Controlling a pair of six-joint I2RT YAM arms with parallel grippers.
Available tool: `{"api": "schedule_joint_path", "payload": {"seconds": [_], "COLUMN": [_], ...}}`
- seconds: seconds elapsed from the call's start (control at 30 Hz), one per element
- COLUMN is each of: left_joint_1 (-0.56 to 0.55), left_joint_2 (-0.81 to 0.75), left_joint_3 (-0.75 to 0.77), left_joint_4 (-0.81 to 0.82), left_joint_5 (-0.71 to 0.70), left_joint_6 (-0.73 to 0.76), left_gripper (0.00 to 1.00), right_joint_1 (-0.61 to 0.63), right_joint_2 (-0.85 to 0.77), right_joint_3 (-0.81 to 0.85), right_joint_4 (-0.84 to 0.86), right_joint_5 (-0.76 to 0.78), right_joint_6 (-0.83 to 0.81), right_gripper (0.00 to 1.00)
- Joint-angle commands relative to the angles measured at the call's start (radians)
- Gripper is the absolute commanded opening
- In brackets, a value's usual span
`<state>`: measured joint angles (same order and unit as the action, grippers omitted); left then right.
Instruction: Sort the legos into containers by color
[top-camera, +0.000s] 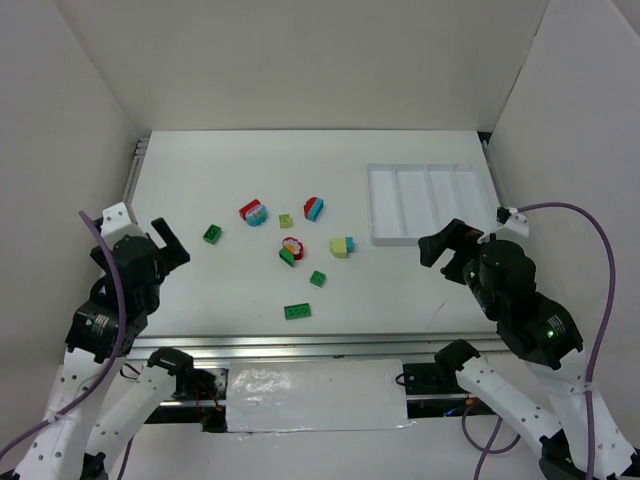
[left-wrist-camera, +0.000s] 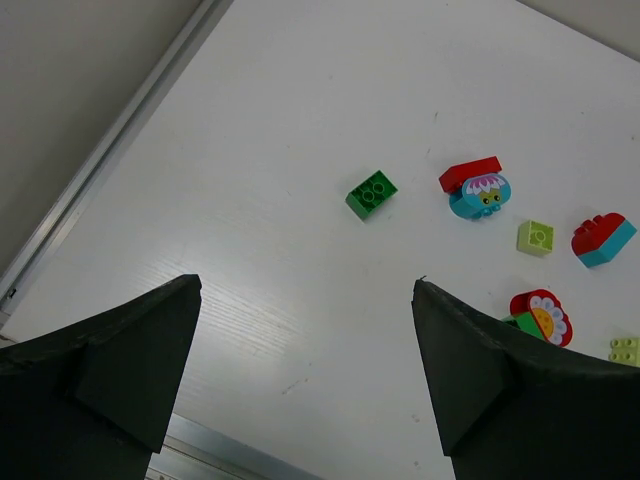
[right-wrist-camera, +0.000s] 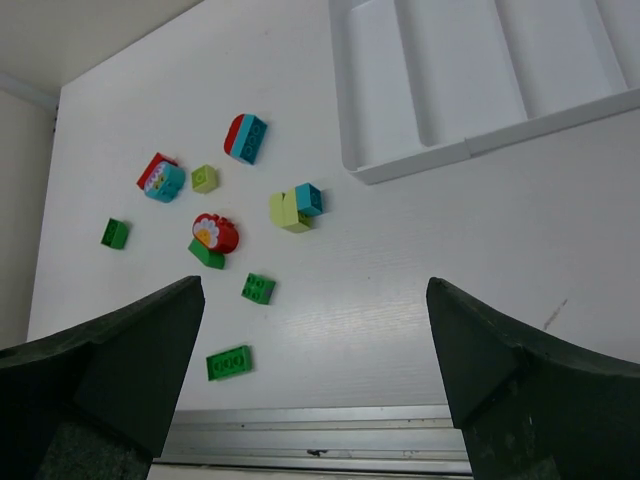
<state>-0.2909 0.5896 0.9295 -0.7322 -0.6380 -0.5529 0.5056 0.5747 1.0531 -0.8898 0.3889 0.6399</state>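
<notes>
Top external view, left gripper (top-camera: 171, 244) spread, right gripper (top-camera: 444, 244) spread, flower-printed red brick (top-camera: 292, 246) among scattered legos (top-camera: 297, 311), white tray (top-camera: 385, 240) apart.

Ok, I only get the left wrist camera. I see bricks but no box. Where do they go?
Observer: The white tray sits far right, just beyond the right gripper.
Kid: Is anything in it yet?
Observer: No, all four of its compartments show bare white in the top view.
Kid: Are there more green bricks than the one in front of me?
Observer: Yes, a long green brick lies nearest the arms, outside your picture.
</notes>
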Motion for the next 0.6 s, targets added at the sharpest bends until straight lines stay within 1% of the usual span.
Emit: {"api": "schedule_joint_path", "payload": {"seconds": [0.0, 0.07, 0.17, 0.23, 0.27, 0.3, 0.33, 0.4, 0.43, 0.47, 0.5, 0.53, 0.57], "left_joint_1": [-0.002, -0.002, -0.002, -0.002, -0.002, -0.002, -0.002, -0.002, -0.002, -0.002, -0.002, -0.004, -0.004], "left_joint_2": [-0.016, -0.014, -0.010, -0.013, -0.014, -0.017, -0.020, -0.022, -0.019, -0.017, -0.011, -0.008, -0.007], "left_joint_3": [0.026, 0.026, 0.028, 0.028, 0.025, 0.023, 0.023, 0.020, 0.019, 0.019, 0.017, 0.017, 0.017], "left_joint_4": [0.025, 0.027, 0.030, 0.031, 0.036, 0.039, 0.037, 0.042, 0.045, 0.047, 0.048, 0.050, 0.051], "left_joint_5": [-0.022, -0.019, -0.008, 0.000, 0.004, 0.006, 0.012, 0.018, 0.021, 0.024, 0.027, 0.034, 0.037], "left_joint_6": [-0.013, -0.012, -0.012, -0.010, -0.007, -0.007, -0.007, -0.004, -0.001, 0.001, 0.002, 0.005, 0.007], "left_gripper": [1.00, 0.99, 1.00, 1.00, 1.00, 0.99, 1.00, 1.00, 0.99, 0.99, 1.00, 1.00, 0.99], "right_joint_1": [-0.004, -0.006, -0.004, -0.007, -0.007, -0.004, 0.002, 0.036, 0.122, 0.181, 0.315, 0.371, 0.414], "right_joint_2": [-0.004, -0.004, -0.004, 0.011, 0.052, 0.080, 0.108, 0.216, 0.303, 0.351, 0.405, 0.519, 0.581], "right_joint_3": [0.022, 0.016, 0.008, -0.005, -0.007, -0.024, -0.039, -0.060, -0.061, -0.048, -0.009, 0.020, 0.053], "right_joint_4": [-0.014, -0.005, 0.044, 0.096, 0.110, 0.132, 0.185, 0.232, 0.251, 0.246, 0.230, 0.215, 0.191], "right_joint_5": [0.025, 0.015, -0.054, -0.126, -0.148, -0.203, -0.232, -0.252, -0.179, -0.104, 0.044, 0.103, 0.152], "right_joint_6": [0.024, 0.029, 0.029, 0.044, 0.073, 0.087, 0.098, 0.153, 0.208, 0.242, 0.272, 0.314, 0.331], "right_gripper": [1.00, 1.00, 1.00, 1.00, 1.00, 1.00, 1.00, 1.00, 1.00, 1.00, 1.00, 1.00, 1.00]}}
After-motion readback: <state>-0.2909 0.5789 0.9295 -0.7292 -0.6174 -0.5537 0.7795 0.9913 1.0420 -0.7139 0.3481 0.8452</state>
